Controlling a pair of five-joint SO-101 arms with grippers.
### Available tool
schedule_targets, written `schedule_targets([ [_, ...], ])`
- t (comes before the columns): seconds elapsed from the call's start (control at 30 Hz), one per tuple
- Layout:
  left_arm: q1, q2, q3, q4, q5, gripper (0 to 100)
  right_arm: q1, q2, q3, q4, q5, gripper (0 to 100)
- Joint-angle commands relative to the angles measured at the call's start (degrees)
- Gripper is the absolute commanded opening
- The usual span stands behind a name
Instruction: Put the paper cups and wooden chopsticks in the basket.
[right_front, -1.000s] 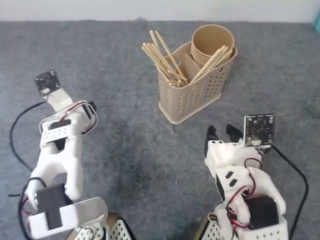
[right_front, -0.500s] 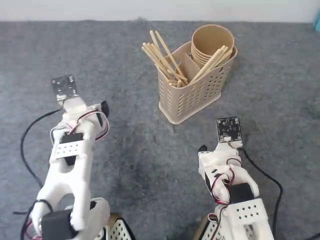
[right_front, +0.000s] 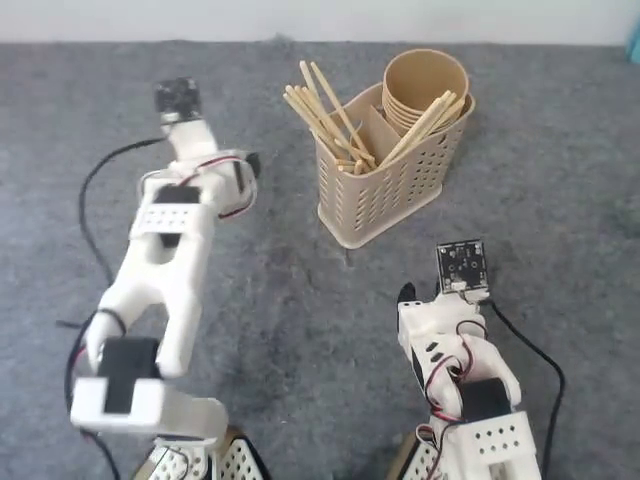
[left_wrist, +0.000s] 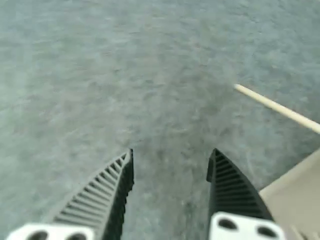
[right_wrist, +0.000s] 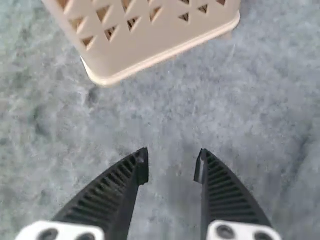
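Carpet (right_front: 300, 290) gives passage all round the basket (right_front: 385, 195) — chopsticks (right_front: 322, 112) fan out above.

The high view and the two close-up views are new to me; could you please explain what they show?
These are two small white robot arms, the left arm and the right arm, side by side on a grey carpeted table. The high view comes from a fixed camera looking down. The other two views come from a camera on each arm's wrist, looking along its black gripper. The left gripper and the right gripper are both open and hold nothing. Beyond the arms stands a beige perforated basket. It holds a stack of paper cups and wooden chopsticks. The right wrist view faces the basket's base; the left wrist view catches one chopstick.
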Motion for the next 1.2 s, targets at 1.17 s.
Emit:
schedule_targets([
  [1.17,-5.6,-71.1,58.8,-6.9,-7.8,1,0.0,-5.2,1.1,1.3,-6.2,1.2],
])
